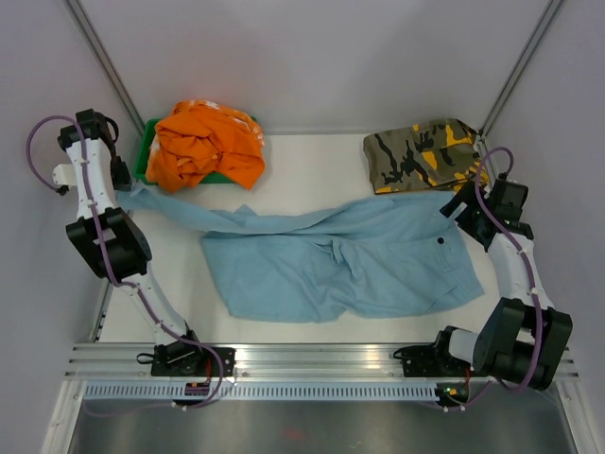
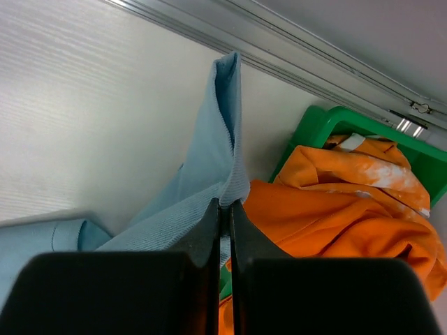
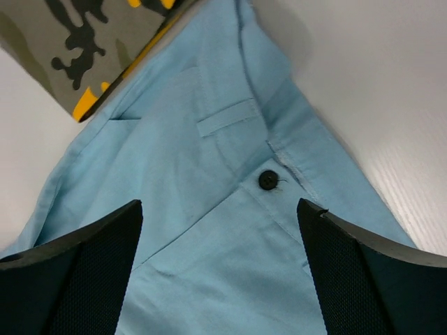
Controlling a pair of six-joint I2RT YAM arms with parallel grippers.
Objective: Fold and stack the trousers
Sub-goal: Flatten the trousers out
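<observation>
The trousers lie spread over the middle of the white surface. Their waist is toward my right arm, and one leg is drawn out long and thin to the far left.

My left arm goes up from its base, bends at the elbow close to the left wall and runs along this wall. The wrist is turned back down toward the end of that leg. The left hand is closed on a thin fold of the light blue cloth. In the left wrist view the two dark fingers press together with the cloth between them, and the hem of the leg stands up above the tips. Just beside this hand an orange garment is heaped in a green basket at the far left corner.

My right arm is folded at the right side, with its forearm pointing away from me. The right hand hangs over the waist of the trousers, with its fingers spread fully wide, and it holds nothing. Between them I see the waistband with the small dark button. I cannot tell if the fingertips touch the cloth. A camouflage garment lies folded at the far right, and its near edge overlaps the waist.
</observation>
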